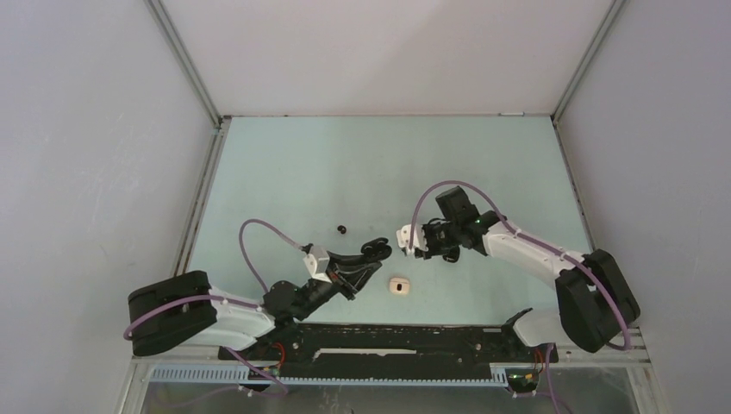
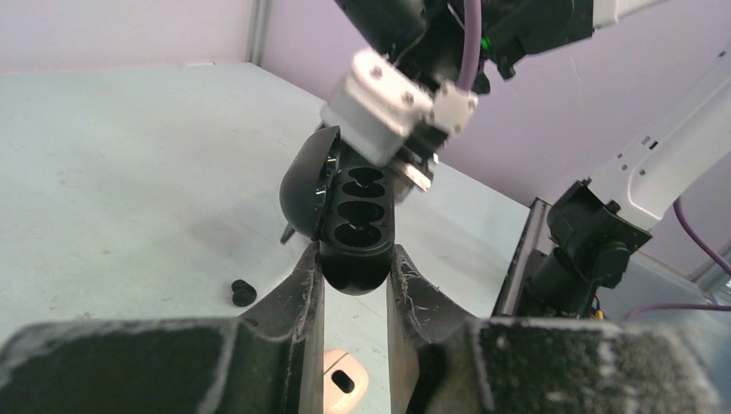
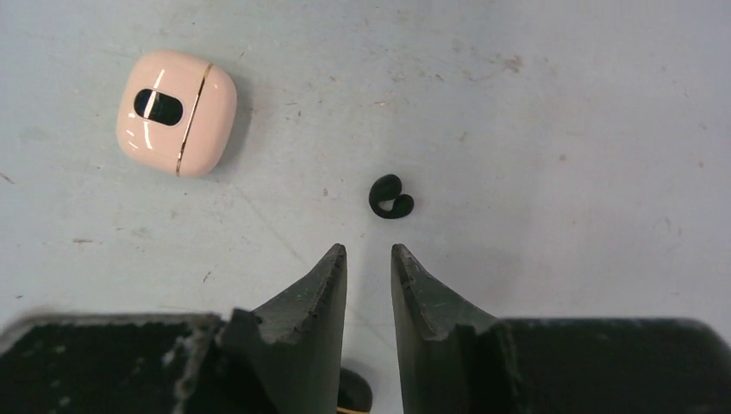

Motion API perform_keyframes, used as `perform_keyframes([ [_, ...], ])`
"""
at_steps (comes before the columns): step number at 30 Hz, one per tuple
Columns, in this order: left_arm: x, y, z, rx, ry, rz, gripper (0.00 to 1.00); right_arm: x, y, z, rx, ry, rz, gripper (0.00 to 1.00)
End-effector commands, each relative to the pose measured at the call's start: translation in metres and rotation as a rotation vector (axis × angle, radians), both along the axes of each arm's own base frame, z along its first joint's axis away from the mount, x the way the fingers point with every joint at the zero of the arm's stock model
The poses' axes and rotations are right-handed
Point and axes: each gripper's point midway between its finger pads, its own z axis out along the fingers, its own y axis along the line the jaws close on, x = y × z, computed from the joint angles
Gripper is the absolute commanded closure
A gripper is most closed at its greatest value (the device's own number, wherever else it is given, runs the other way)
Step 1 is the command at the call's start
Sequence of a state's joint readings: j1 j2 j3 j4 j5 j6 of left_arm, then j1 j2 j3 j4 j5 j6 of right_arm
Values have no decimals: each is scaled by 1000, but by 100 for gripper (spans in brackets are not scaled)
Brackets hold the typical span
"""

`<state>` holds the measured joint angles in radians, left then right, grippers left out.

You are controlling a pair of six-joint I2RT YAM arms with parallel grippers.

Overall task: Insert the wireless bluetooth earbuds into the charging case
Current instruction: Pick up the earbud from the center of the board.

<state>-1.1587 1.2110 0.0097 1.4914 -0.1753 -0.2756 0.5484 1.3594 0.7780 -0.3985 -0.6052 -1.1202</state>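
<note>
Looking at where things stand, I'd say we're mid-insertion. The left tool (image 2: 355,252) is clamped on the lower end of the black charging case (image 2: 353,220) and holds it up off the table (image 3: 560,129), with the lid (image 2: 303,185) swung open to one side. A row of dark wells shows inside, and I can't tell whether any has a bud in it.

The right tool (image 3: 369,254) hovers low over the table. Its fingers are only a narrow gap apart, with nothing between the tips. Something small and dark sits low between them in the right wrist view, no idea what.

One black earbud (image 3: 390,197) lies loose on the table, just beyond the right tool's tips. A closed pink case (image 3: 177,112) sits well off to the side of it.

My guess for the next move: the right tool drops onto that loose bud, pinches it across its narrow part, then lines it up with an empty well. The bud is tiny and curved, so it could easily roll or pop out.

Brands or text: nothing readable. The pink case only has a gold seam and a dark oval on its face.
</note>
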Motion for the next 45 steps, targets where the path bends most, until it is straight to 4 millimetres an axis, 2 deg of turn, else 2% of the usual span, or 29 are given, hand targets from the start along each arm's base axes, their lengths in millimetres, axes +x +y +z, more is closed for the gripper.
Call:
perform_keyframes([
  [1,9,25,-12,16,0,97,100,8,12,-16,-44,-136,113,73],
  [10,13,31,-17,26,10,127,100,12,20,-49,-133,-181,195,74],
  [16,16,32,-19,30,14,138,100,14,20,-64,-165,-177,199,74],
  [23,18,30,-22,41,24,138,100,26,16,-76,-213,-213,188,75],
  [32,19,28,-24,45,33,136,100,34,27,-67,-192,-281,192,79],
  [38,19,27,-25,49,32,132,100,31,27,-49,-184,-232,148,94],
  [41,19,27,-25,58,20,130,100,14,18,-28,-182,-183,134,96],
  [45,18,22,-25,83,-10,113,100,-29,-7,4,-182,-64,113,97],
])
